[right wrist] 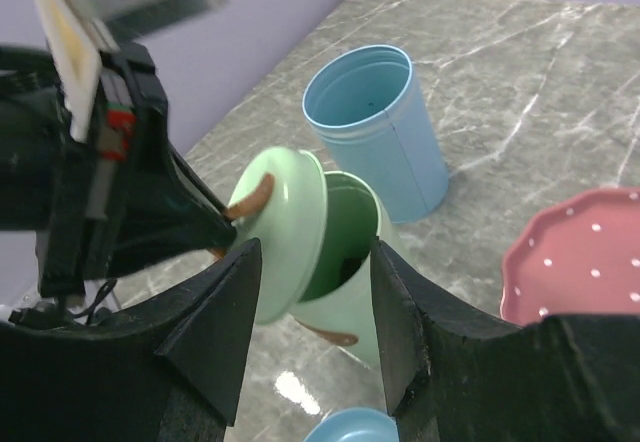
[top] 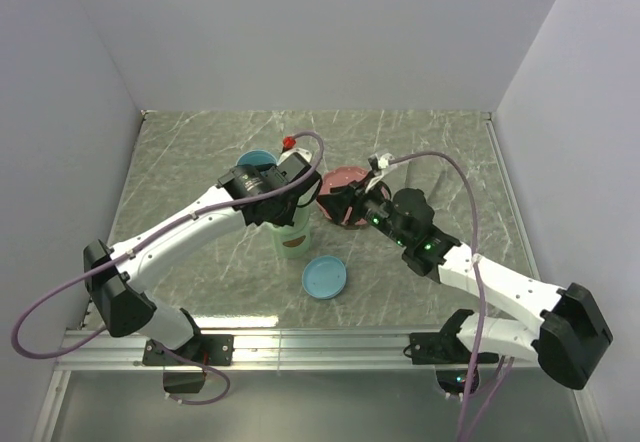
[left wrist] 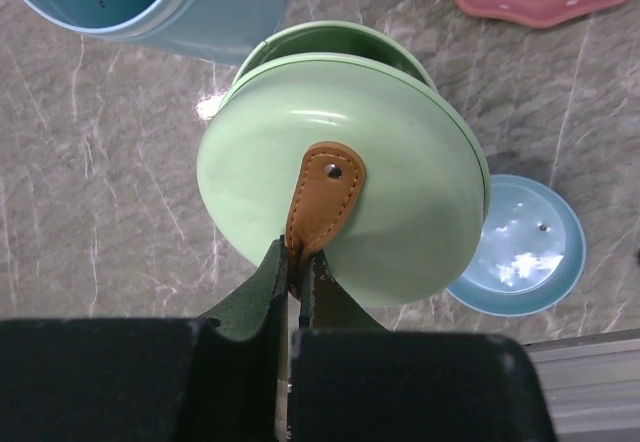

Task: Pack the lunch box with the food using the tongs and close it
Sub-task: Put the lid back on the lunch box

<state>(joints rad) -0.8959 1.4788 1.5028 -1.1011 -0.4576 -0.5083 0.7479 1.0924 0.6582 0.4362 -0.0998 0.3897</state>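
The left gripper (left wrist: pixel 297 262) is clenched on the brown leather tab (left wrist: pixel 322 194) of the green lid (left wrist: pixel 400 192), holding it tilted over the mouth of the green lunch box (right wrist: pixel 340 312), at the centre of the table in the top view. Part of the opening shows uncovered in the right wrist view, and I cannot tell whether the lid touches the rim. The right gripper (right wrist: pixel 315 262) is released and holds nothing; it hovers at about 2 o'clock from the box, over the pink plate (right wrist: pixel 580 262). The blue tin (right wrist: pixel 375 132) stands at 11 o'clock and the blue lid (top: pixel 325 277) lies at 5 o'clock. The tongs lie right of the pink plate, and the food is not clearly visible; something dark deep in the box may be it. The main risk is the soft tab: it may let the lid swing, land cocked on the rim or nudge the tall box over. The arms are also close enough to collide.
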